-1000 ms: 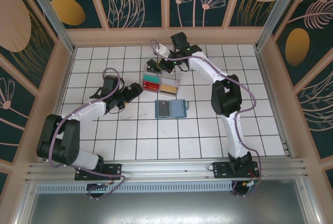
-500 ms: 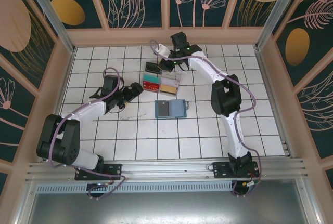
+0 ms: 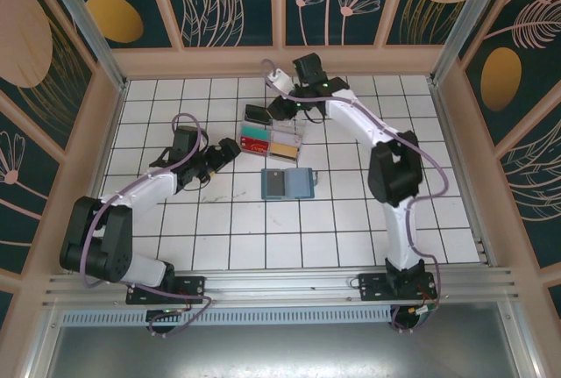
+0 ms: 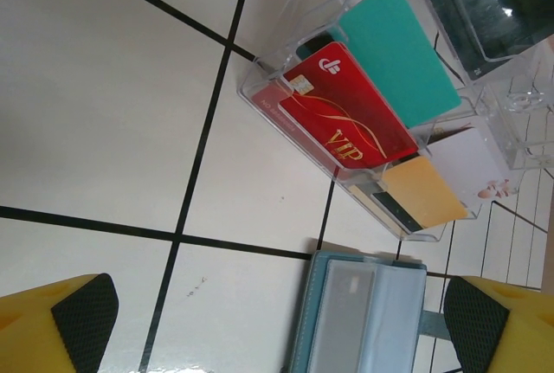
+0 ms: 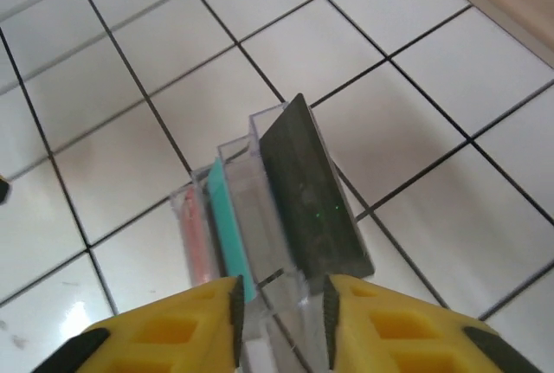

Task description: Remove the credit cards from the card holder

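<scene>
Left fingers (image 4: 82,312) are spread wide with nothing between them, yellow tips with black pads sitting in the 2 bottom corners of the left wrist view. Right fingers (image 5: 208,312) are way narrower. There's just a slim gap at the bottom edge of the right wrist view, and the end of the clear tray (image 5: 255,209) pokes into it. Honestly can't tell if they're pinching anything or only straddling it.

Card holder (image 3: 288,183) lies open and flat on the tabletop (image 3: 351,220), pretty much dead center of the top view, both grey-blue pocket faces up. In the left wrist view it shows at the bottom middle, between the 2 yellow tips.

Red card (image 4: 346,122) with gold VIP lettering sits in a tray compartment around the middle of the left wrist view. The teal card (image 4: 398,53) is just up and right of it, partly tucked behind. An orange card (image 4: 424,196) and a white card (image 4: 467,161) are in the compartments further right. From the top view the tray is just above the holder, close to it but not touching.

Dark card (image 5: 312,200) stands on edge, tilted, against a clear tray wall to the right of the teal one in the right wrist view. From the top it's at the tray's upper left corner. Can't tell whether it's actually inside a compartment or just leaning there.
</scene>
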Action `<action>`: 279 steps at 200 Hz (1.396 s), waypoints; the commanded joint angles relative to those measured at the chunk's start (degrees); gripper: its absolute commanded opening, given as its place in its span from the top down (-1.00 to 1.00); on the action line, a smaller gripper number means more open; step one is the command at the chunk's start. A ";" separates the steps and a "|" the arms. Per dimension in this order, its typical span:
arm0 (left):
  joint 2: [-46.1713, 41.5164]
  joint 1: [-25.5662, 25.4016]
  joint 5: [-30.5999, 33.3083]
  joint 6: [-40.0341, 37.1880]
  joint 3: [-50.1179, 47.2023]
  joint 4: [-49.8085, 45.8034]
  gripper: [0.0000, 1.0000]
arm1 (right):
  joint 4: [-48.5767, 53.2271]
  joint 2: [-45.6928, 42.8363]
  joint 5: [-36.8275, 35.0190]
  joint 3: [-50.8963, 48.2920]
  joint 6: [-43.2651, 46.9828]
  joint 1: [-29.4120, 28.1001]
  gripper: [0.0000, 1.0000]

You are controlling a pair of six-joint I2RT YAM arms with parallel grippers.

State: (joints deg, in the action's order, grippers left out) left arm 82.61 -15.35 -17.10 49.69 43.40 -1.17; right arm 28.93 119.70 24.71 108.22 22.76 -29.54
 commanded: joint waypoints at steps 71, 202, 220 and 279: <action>-4.86 0.33 3.29 -1.62 -3.36 -0.68 -0.97 | -13.89 -29.89 -16.93 -41.95 -45.24 -6.41 0.15; -1.67 0.28 0.29 -0.58 -3.01 2.20 -0.97 | -8.06 -14.41 -30.51 -44.06 -51.77 -18.54 -0.25; -1.06 0.29 -0.76 -0.10 -3.14 2.74 -0.97 | -8.01 -13.24 -30.51 -43.71 -51.93 -18.54 -0.26; 1.41 -1.27 -4.81 0.49 -3.47 3.88 -0.97 | -5.98 -9.64 -32.53 -45.50 -54.13 -18.18 -0.23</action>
State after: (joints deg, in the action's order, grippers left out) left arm 82.81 -15.57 -19.44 49.54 40.69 1.08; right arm 19.07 106.06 -5.93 64.03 -29.36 -48.01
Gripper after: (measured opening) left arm 0.986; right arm 0.625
